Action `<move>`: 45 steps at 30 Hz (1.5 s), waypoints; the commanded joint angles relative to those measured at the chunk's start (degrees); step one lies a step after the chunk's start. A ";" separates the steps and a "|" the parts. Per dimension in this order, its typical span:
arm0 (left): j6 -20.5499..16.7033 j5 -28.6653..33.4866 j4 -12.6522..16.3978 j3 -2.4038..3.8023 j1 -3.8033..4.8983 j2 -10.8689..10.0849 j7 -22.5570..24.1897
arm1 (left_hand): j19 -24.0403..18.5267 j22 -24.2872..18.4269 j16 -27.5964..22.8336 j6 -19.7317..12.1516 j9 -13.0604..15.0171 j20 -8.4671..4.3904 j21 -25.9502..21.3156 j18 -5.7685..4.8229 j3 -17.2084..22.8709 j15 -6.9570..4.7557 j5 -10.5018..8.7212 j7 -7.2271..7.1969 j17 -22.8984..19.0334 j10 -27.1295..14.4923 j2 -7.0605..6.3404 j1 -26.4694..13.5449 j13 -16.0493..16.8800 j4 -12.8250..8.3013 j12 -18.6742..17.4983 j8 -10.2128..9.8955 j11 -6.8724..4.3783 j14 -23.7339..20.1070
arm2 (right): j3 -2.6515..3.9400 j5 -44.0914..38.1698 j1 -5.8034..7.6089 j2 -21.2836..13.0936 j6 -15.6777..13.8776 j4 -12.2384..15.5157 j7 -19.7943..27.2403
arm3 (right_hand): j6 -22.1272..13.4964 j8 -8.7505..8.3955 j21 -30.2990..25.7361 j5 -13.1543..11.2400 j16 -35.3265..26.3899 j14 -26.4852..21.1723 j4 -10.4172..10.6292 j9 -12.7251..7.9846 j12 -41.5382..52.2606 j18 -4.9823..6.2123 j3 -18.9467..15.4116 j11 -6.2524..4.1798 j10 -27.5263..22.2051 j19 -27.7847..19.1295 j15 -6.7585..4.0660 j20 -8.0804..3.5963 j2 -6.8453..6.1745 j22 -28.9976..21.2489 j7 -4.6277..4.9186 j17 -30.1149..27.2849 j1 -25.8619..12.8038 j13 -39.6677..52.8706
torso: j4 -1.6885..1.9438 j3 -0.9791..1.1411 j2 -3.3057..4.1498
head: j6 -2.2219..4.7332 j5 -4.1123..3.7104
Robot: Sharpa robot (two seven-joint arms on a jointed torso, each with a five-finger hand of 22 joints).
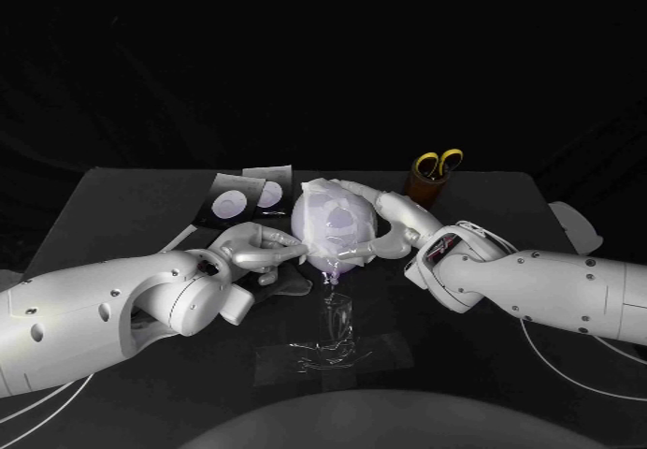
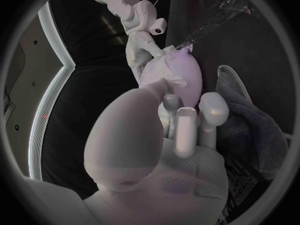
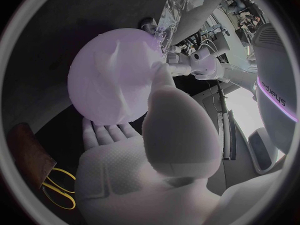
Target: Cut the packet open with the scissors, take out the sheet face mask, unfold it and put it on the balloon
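The pale balloon (image 1: 330, 224) lies at the table's middle, with the white sheet mask (image 1: 323, 210) draped over it. My left hand (image 1: 259, 251) is at the balloon's left side and pinches the mask's edge between thumb and finger. Around the right side my right hand (image 1: 388, 223) holds the balloon (image 3: 115, 75), thumb (image 3: 164, 92) in front and fingers (image 3: 106, 132) behind. The packet (image 1: 250, 196) lies on the table behind my left hand. Yellow-handled scissors (image 1: 438, 165) stand in a brown cup (image 1: 427, 190) at the back right.
A grey cloth (image 2: 250, 120) lies on the table beside my left hand. Clear film runs from the balloon's knot toward the table's front edge. Both forearms reach in from the sides and flank the balloon.
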 commanded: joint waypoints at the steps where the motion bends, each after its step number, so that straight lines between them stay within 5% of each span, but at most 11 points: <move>1: 0.07 0.74 0.18 0.05 0.01 -0.30 0.39 | 0.38 0.16 0.39 -0.22 7.57 0.01 0.37 -0.42 0.79 -0.60 0.11 -0.46 0.42 3.76 -0.42 -1.03 1.83 0.06 1.45 0.72 -2.70 2.31 | -0.20 -0.34 -0.27 0.03 2.08 0.03 -0.34 | 0.51 0.31 0.09 -0.33 -0.04 -0.28 0.04 0.06 0.39 -1.01 0.31 0.13 -0.42 0.21 -0.04 -0.06 0.35 -0.07 8.87 -0.06 -0.10 0.06 | 0.02 -0.03 0.00 | -0.10 0.00; 7: 0.86 0.87 0.38 0.06 -0.10 -1.27 0.56 | 0.71 0.63 0.59 0.01 9.38 -0.12 0.63 -0.51 1.30 -1.18 0.10 -1.38 0.92 6.35 -1.43 -2.97 7.18 0.58 5.26 1.82 -3.43 2.48 | -0.20 -0.34 -0.27 0.01 2.14 0.04 -0.34 | 0.51 0.31 0.09 -0.33 -0.04 -0.28 0.04 0.06 0.39 -1.01 0.31 0.13 -0.42 0.21 -0.04 -0.06 0.35 -0.07 8.87 -0.06 -0.10 0.06 | 0.06 -0.05 0.01 | -0.20 0.03; 22: 1.98 0.98 0.25 0.06 -0.25 -2.84 -0.05 | 0.81 0.77 0.60 -0.18 10.08 -0.20 0.71 -0.54 1.80 -1.40 0.12 -1.51 0.90 6.26 -1.67 -3.16 7.46 0.51 5.59 2.08 -3.64 2.49 | -0.20 -0.34 -0.28 -0.01 2.31 -0.03 -0.32 | 0.57 0.34 0.08 -0.33 -0.06 -0.38 0.03 0.06 0.38 -1.07 0.34 0.15 -0.48 0.21 0.00 -0.05 0.40 -0.10 8.88 -0.12 -0.09 0.05 | 0.00 0.00 -0.03 | -0.12 0.27; 45: 0.71 0.50 -1.82 0.05 -0.25 -3.51 -2.04 | 0.39 0.30 0.41 -3.79 10.93 -0.25 0.29 -0.45 2.77 -0.82 0.11 -0.57 0.31 0.62 -0.80 -4.18 -0.13 0.56 0.81 0.69 -2.81 2.30 | -0.20 -0.33 -0.31 -0.01 2.35 -0.03 -0.27 | 0.56 0.34 0.09 -0.33 -0.08 -0.50 0.03 0.03 0.36 -1.11 0.34 0.16 -0.61 0.25 0.04 -0.05 0.38 -0.08 8.88 -0.18 -0.07 0.04 | 0.00 0.00 0.00 | 0.11 0.30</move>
